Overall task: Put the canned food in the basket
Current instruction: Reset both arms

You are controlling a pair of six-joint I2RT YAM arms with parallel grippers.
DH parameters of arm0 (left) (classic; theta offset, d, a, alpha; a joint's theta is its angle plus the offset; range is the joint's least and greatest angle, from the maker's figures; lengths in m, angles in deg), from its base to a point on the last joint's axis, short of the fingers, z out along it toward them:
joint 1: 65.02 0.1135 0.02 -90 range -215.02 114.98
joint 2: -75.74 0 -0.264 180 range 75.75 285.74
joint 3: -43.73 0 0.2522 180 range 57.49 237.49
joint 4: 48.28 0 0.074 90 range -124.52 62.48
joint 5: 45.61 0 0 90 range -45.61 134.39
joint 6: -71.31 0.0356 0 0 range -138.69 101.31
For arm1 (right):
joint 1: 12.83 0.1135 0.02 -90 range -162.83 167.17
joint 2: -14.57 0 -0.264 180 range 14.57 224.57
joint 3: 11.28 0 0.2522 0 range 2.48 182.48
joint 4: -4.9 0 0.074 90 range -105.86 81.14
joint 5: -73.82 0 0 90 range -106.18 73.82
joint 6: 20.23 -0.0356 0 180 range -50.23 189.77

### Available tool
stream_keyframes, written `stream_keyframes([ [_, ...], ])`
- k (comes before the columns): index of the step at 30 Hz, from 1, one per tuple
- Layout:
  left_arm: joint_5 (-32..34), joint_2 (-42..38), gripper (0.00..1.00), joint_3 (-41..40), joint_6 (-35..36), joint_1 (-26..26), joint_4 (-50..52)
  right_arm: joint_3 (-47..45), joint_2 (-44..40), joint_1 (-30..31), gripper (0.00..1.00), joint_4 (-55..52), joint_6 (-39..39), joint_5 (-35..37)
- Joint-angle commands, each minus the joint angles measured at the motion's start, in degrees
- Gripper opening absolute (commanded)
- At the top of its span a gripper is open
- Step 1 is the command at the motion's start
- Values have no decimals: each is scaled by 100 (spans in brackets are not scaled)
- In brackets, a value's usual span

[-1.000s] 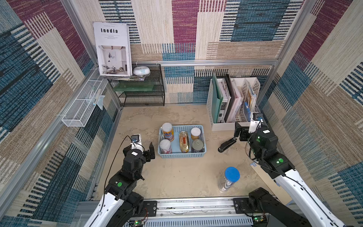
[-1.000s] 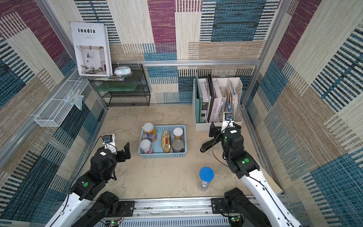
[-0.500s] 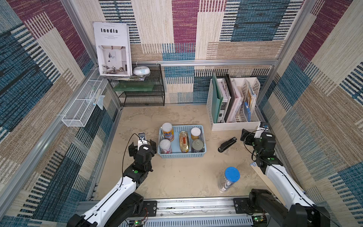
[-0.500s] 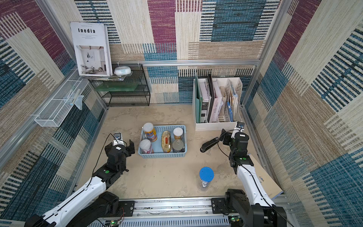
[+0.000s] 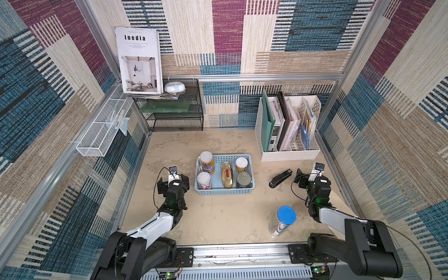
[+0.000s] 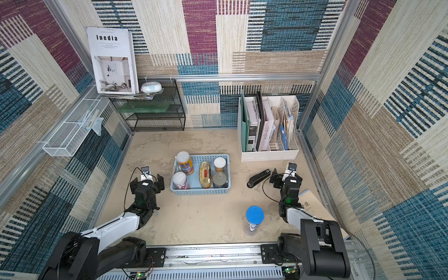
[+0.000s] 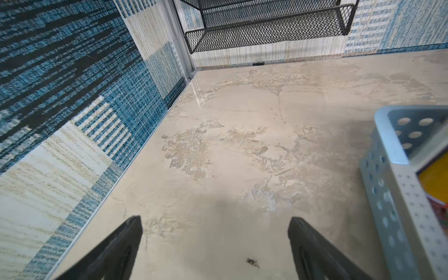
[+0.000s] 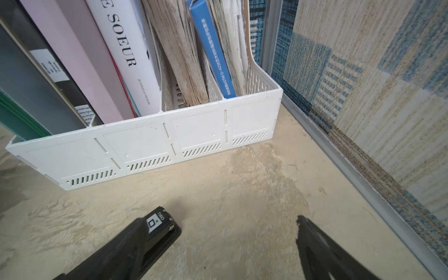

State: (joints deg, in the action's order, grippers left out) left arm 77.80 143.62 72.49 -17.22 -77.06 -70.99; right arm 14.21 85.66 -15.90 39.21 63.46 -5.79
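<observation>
Patchwork walls [image 5: 242, 36] ring beige tabletop [image 5: 230, 218]; left claw [image 7: 215, 221] and right claw [image 5: 311, 179] gape empty.

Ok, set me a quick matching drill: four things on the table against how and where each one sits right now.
Things
1. oval gold tin
2. pink-label can
3. blue-lidded jar
4. stapler

States
A. upright on the table, outside the basket
B. lying flat inside the basket
C. lying on the table, outside the basket
D. upright inside the basket

Pairs: 1-B, 2-D, 3-A, 4-C
</observation>
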Motion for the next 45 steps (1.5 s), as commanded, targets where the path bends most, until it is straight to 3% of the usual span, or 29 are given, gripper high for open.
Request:
stream_keyframes([
  [1,-573,517,98,162,182,182,-875,-48,240,-3,99,1273,268,-237],
  [9,-1458,1713,95,474,68,610,-1611,-218,1510,177,99,3014,569,-500],
  [10,-1650,1646,95,571,-54,704,-1236,-135,1600,184,99,2990,619,-593],
  [12,-1633,2018,97,676,-120,817,-1496,193,1429,180,99,1981,632,-515],
  [15,-1919,1965,96,835,-280,1001,-1064,311,1487,180,99,1867,573,-379],
  [45,-2052,1941,99,864,-306,1069,-938,295,1505,175,99,1934,544,-369],
])
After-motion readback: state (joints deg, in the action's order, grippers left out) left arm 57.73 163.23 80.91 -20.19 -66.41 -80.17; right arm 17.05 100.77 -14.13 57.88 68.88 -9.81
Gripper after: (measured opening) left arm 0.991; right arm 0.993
